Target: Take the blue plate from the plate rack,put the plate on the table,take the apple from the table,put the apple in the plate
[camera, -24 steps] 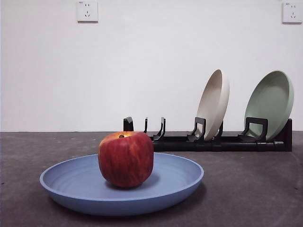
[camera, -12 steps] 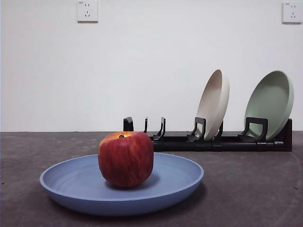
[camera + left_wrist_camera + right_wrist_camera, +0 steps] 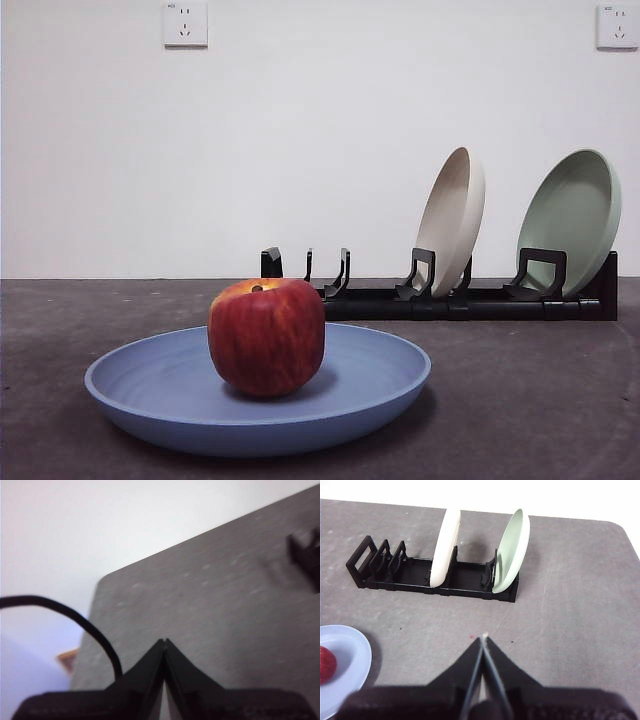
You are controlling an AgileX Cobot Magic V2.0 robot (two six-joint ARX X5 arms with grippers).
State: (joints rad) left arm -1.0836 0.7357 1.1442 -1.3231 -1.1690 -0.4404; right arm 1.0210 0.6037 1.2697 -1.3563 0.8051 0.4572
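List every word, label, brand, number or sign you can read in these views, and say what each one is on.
No text can be read in any view.
The two wall sockets, left and right, each bear a small mark at the top, too small to read.
The blue plate, apple, plate rack, cream plate and green plate show no lettering.

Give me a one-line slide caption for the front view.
Red apple sits in the blue plate on the table; cream plate and green plate stand in the rack behind.
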